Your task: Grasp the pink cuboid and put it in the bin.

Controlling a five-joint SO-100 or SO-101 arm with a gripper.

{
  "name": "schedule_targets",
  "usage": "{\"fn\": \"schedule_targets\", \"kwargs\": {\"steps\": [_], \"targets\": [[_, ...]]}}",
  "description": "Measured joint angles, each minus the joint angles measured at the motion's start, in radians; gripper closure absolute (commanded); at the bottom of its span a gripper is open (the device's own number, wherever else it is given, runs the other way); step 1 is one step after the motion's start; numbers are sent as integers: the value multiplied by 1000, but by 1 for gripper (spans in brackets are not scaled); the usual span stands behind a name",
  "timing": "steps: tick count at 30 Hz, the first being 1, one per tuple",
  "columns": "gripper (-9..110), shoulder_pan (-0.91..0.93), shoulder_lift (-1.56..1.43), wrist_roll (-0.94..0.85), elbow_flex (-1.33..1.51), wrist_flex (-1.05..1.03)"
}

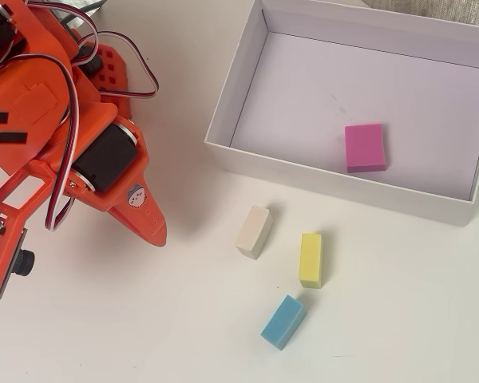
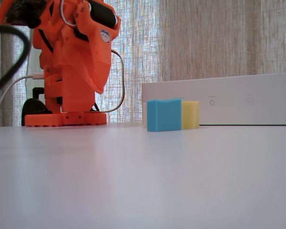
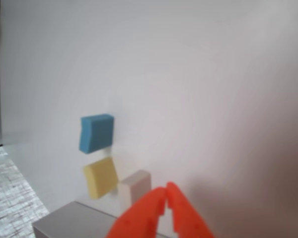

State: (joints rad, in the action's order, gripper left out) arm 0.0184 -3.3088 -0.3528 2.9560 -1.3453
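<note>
No legible writing anywhere. A small round cartoon-face sticker sat on the orange arm [image 1: 104, 152] near the gripper; in the fixed view two faint marks showed on the bin's outer wall, too small to read.

Gripper [image 3: 166, 191] was clenched and empty: in the wrist view its two orange fingertips met at a point, nothing between them.

Nearest the fingertips in that view was the cream block [image 3: 135, 187], just beyond them. The yellow block [image 3: 100, 177] lay next, slightly farther and to the left, then the blue block [image 3: 95, 132] farthest out. All three rested apart from one another on the table [image 1: 399, 319], none touching the gripper.

The bin [image 1: 239, 88], a shallow white box with low walls, stood across from the arm, beyond the cream and yellow blocks in the overhead view. The pink cuboid [image 1: 364, 147] lay flat on the bin's pale floor, near the wall closest to the loose blocks, well apart from the gripper.

Surface: plain matte white tabletop. Behind it in the fixed view hung a sheer curtain [image 2: 205, 43], backlit by daylight.
</note>
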Motion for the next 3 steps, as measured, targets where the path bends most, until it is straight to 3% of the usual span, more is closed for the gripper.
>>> {"fn": "schedule_targets", "kwargs": {"steps": [3], "targets": [[110, 0, 0, 0, 0, 0]]}}
